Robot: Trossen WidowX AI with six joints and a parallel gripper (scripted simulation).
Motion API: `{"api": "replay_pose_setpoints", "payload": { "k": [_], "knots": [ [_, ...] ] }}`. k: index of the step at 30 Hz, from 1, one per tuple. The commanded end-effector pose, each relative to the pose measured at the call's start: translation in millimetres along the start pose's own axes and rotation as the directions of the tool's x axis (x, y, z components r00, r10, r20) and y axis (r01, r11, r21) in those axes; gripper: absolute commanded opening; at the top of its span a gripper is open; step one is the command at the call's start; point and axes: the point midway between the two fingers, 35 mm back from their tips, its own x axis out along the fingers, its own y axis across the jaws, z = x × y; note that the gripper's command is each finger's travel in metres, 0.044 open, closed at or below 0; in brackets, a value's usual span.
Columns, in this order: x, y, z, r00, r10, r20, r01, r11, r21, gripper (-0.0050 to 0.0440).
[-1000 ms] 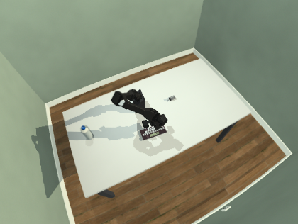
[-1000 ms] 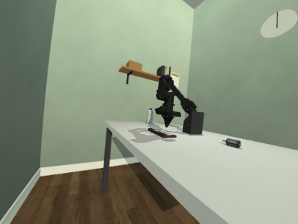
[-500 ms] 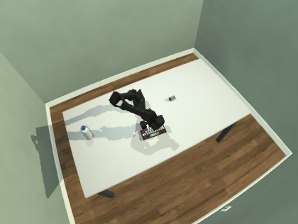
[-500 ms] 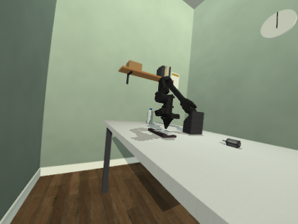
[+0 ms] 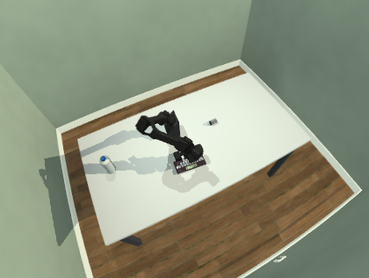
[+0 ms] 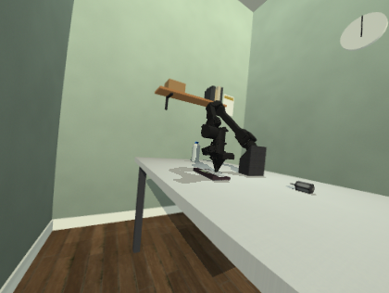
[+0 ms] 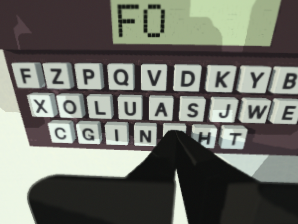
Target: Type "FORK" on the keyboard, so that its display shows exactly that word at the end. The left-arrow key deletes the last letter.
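The dark keyboard [image 7: 150, 93] fills the wrist view, with white letter keys in three rows. Its green display [image 7: 192, 22] reads "FO". My gripper [image 7: 174, 137] is shut with nothing in it, and its tip sits over the bottom row between the N key [image 7: 145, 135] and the H key [image 7: 205, 137], hiding the key there. The keyboard also shows in the overhead view [image 5: 190, 164] under the gripper [image 5: 189, 157], and in the side view [image 6: 211, 174] with the fingertips [image 6: 218, 168] just above it.
A white bottle with a blue cap [image 5: 106, 164] stands at the table's left. A small dark cylinder [image 5: 213, 121] lies behind the keyboard to the right. The arm's base [image 6: 252, 160] stands behind the keyboard. A wall shelf [image 6: 190, 96] hangs above.
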Motion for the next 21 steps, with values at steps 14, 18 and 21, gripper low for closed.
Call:
{"api": "replay_pose_setpoints", "payload": {
  "k": [14, 18, 21],
  "knots": [
    [-1.6, -1.1, 4.5, 1.000, 0.004, 0.017, -0.004, 1.000, 0.013, -0.0050],
    [-1.6, -1.1, 4.5, 1.000, 0.004, 0.017, -0.004, 1.000, 0.013, -0.0050],
    [-1.2, -1.1, 4.5, 1.000, 0.004, 0.017, -0.004, 1.000, 0.013, -0.0050]
  ]
}}
